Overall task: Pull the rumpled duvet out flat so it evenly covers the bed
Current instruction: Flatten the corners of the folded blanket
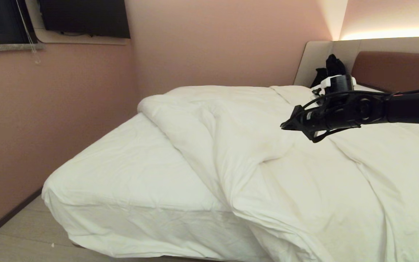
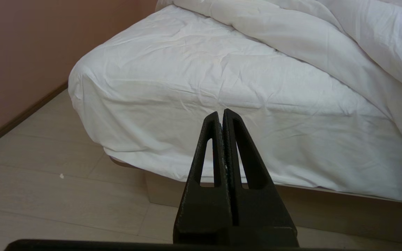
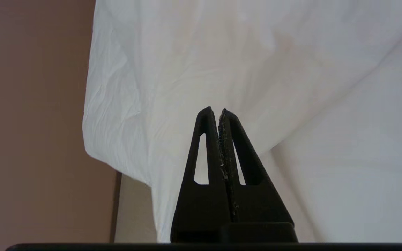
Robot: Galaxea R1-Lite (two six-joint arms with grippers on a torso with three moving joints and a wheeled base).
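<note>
The duvet (image 1: 267,174) lies bunched over the right part of the bed, its thick folded edge running diagonally from the far side down to the near corner. The left part of the bed (image 1: 122,171) shows bare white sheet. My right gripper (image 1: 284,126) reaches in from the right and hovers over the duvet's middle, shut with nothing between its fingers. In the right wrist view the gripper (image 3: 216,111) points at white bedding, with the duvet (image 3: 344,181) close below. My left gripper (image 2: 221,112) is shut and empty, parked low facing the bed's foot (image 2: 204,87); the duvet (image 2: 326,38) lies beyond.
A pink wall (image 1: 49,127) runs close along the bed's left side, leaving a narrow strip of floor (image 1: 16,236). A black bag (image 1: 335,67) sits near the reddish-brown headboard (image 1: 395,69). A dark screen (image 1: 86,18) hangs on the wall. The beige bed base (image 2: 326,212) shows under the sheet.
</note>
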